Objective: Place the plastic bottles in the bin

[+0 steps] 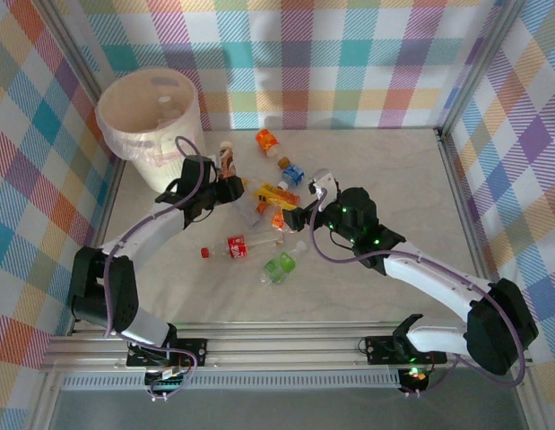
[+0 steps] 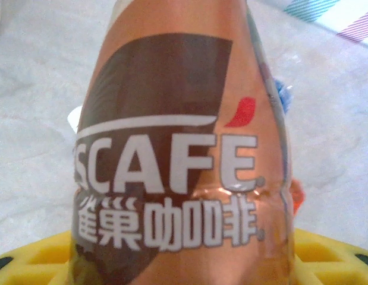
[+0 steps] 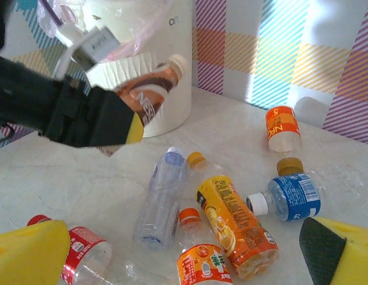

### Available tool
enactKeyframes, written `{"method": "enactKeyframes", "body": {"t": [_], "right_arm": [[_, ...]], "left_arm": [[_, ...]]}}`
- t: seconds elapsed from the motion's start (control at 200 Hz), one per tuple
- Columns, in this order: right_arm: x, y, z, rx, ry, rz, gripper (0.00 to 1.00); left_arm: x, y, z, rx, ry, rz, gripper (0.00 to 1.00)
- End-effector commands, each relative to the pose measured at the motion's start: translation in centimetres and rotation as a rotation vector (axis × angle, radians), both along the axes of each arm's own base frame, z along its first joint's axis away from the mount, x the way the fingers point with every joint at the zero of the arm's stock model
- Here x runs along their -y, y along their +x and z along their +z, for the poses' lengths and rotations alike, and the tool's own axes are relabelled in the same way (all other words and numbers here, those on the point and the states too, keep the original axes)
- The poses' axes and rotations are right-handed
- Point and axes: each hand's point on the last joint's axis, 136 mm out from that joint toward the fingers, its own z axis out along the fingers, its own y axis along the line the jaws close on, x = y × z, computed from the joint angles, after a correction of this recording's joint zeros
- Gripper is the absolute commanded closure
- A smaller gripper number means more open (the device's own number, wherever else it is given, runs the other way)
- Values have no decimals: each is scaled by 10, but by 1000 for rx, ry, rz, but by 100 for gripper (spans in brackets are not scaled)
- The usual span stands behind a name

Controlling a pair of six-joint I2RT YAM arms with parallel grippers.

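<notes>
Plaid walls in many colours box in the pale marbled desk (image 1: pixel 385 179). The bin (image 1: pixel 125 134) stands at 10 o'clock in the top view. Pale spots show inside it, but I cannot tell whether they are bottles.

My left end effector (image 1: pixel 221 188) is clamped on a brown Nescafé coffee bottle (image 2: pixel 172 148), with the yellow pads (image 2: pixel 332 255) pressed to its sides. In the right wrist view this bottle sits just beside the bin wall, its white cap pointing to 2 o'clock. It is not yet over the rim.

My right end effector (image 3: pixel 178 255) hangs wide open over the middle of the pile, holding nothing.

Eight bottles lie on the desk:
- the orange-and-white bottle (image 1: pixel 266 140) at 12 o'clock of the pile
- the brown-capped clear bottle (image 3: pixel 326 175)
- the blue-labelled bottle (image 3: pixel 291 197)
- the yellow juice bottle (image 3: pixel 234 225)
- the small orange bottle (image 3: pixel 198 261)
- the clear bottle (image 3: pixel 160 202)
- the red-labelled bottle (image 1: pixel 232 247) at 7 o'clock
- the green-labelled bottle (image 1: pixel 279 267) at 6 o'clock

I judge the task to be at an early stage, with one bottle about to go in and most still to fetch.
</notes>
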Motion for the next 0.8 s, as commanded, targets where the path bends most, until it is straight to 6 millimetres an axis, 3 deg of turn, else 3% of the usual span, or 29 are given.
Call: {"method": "enactKeyframes", "body": {"t": [0.0, 0.19, 0.46, 0.655, 0.795], "right_arm": [[1, -2, 23, 73, 42, 0, 0], [-1, -6, 23, 56, 31, 22, 0], [-1, -10, 21, 57, 29, 36, 0], [6, -7, 22, 56, 48, -10, 0], [14, -1, 23, 40, 64, -74, 0]], "left_arm": [[15, 5, 61, 152, -50, -68, 52], [14, 6, 107, 258, -60, -78, 52], [-6, 15, 170, 410, -51, 15, 52], [-48, 33, 211, 479, -7, 220, 52], [-80, 50, 228, 488, -43, 378, 52]]}}
